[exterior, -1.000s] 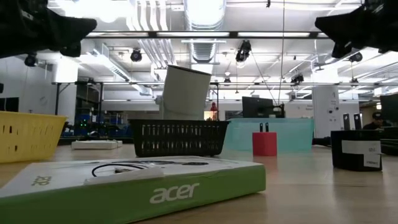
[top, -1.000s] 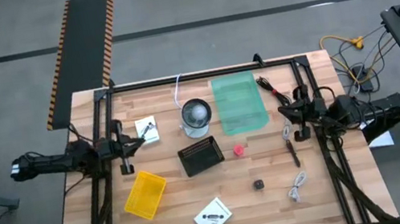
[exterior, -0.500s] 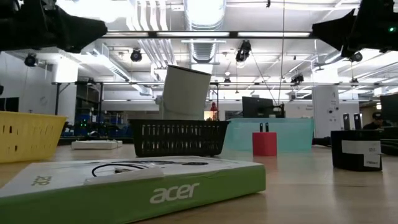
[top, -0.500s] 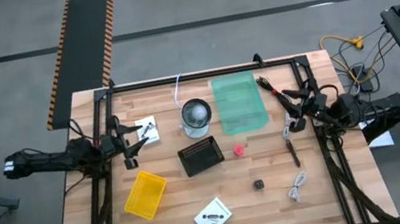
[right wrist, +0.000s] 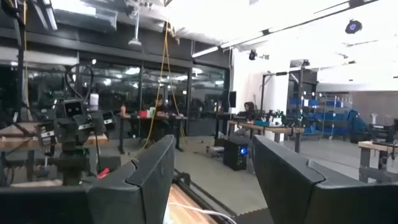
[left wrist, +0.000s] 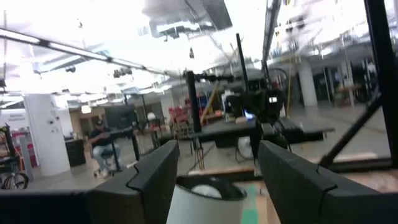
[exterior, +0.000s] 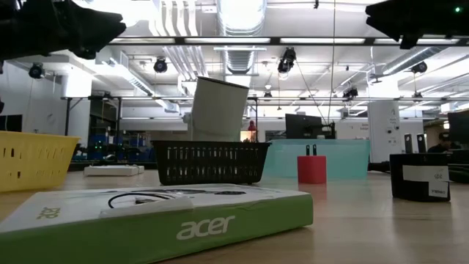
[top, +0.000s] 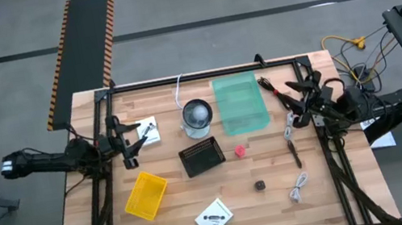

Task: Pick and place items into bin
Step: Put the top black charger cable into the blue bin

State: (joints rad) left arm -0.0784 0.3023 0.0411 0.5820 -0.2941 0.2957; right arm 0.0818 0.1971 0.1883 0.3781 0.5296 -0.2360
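**Items lie scattered over the table, both grippers raised and spread**

Items for the bin sit loose on the wooden table [top: 178, 222]. A white packet [top: 147, 130] lies near the left side, and a second white packet [top: 214, 217] lies near the front edge. The tiny red cube [top: 239, 152] rests just beside the black mesh bin [top: 200, 158], with the dark die [top: 261, 187] farther toward the front. On the right side, the black pen [top: 295, 153] lies lengthwise, the white coiled cable [top: 299, 187] is near the front corner, and the black cable with red band [top: 271, 88] lies beside the green bin [top: 240, 103]. A yellow bin [top: 146, 195] sits tilted at the left front. The round cup [top: 197, 117] stands behind the mesh bin.

The left gripper [top: 125, 138] hovers at the left side, close to the first packet, its fingers [left wrist: 152, 177] apart and holding nothing. The right gripper [top: 303, 99] hangs over the right side near the banded cable, its fingers [right wrist: 146, 168] likewise spread and empty. From table height both arms show well above the tabletop.
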